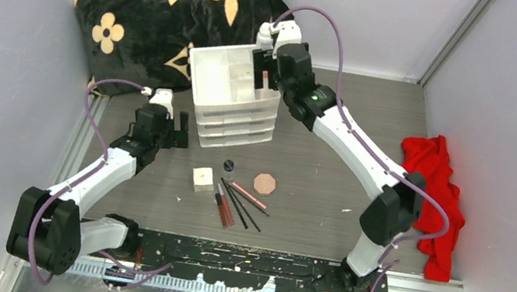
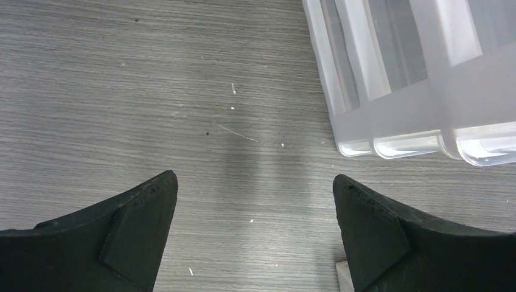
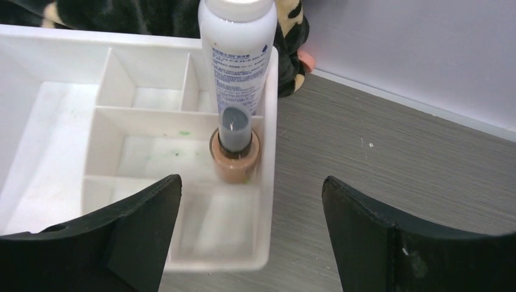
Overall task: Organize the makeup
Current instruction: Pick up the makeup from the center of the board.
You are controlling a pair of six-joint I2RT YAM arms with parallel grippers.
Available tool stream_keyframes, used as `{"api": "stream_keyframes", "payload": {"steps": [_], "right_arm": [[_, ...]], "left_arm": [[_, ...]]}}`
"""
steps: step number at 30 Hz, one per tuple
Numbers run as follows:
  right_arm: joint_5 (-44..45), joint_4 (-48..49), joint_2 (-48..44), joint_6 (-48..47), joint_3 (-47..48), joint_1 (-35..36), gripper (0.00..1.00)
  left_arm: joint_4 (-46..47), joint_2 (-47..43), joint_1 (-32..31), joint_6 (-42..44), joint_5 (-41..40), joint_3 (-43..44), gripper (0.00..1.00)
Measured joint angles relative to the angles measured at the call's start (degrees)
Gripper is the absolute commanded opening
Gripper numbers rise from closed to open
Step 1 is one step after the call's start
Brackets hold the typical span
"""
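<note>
Held the right gripper (image 3: 249,182) empty, fingers spread wide, above the drawer unit's (image 1: 232,122) top tray, with a tan bottle (image 3: 235,155) and a white bottle (image 3: 237,55) upright in its compartments. Parked the left gripper (image 2: 255,182), equally open, beside the unit. Left a white box (image 1: 203,179), pink compact (image 1: 264,184), tubes (image 1: 222,209) and pencils (image 1: 239,207) on the table (image 1: 329,173) in front of it.

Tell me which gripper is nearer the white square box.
Left. The left gripper is just beyond the white square box; the right gripper is farther back, over the drawer unit.
</note>
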Motion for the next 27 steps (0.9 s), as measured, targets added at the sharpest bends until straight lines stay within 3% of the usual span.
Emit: {"api": "stream_keyframes", "payload": {"steps": [5,11,16,21,27], "right_arm": [[1.25,0.87,-11.04,0.07,-7.72,3.13,0.87],[4.15,2.25,-20.04,1.77,-18.29,15.80,0.86],[3.45,1.31,-17.40,5.46,-27.82,23.74,0.83],[0.31,1.07,-12.22,9.79,-34.01,23.98,0.82],[-1.40,2.97,-7.48,11.72,-34.32,23.89,0.78]], "left_arm": [[0.02,0.00,0.00,0.02,-0.02,0.00,0.98],[0.00,0.33,0.00,0.00,-0.02,0.00,0.98],[0.02,0.37,0.00,0.02,-0.02,0.00,0.98],[0.00,0.37,0.00,0.00,-0.02,0.00,0.98],[0.00,0.37,0.00,0.00,-0.02,0.00,0.98]]}}
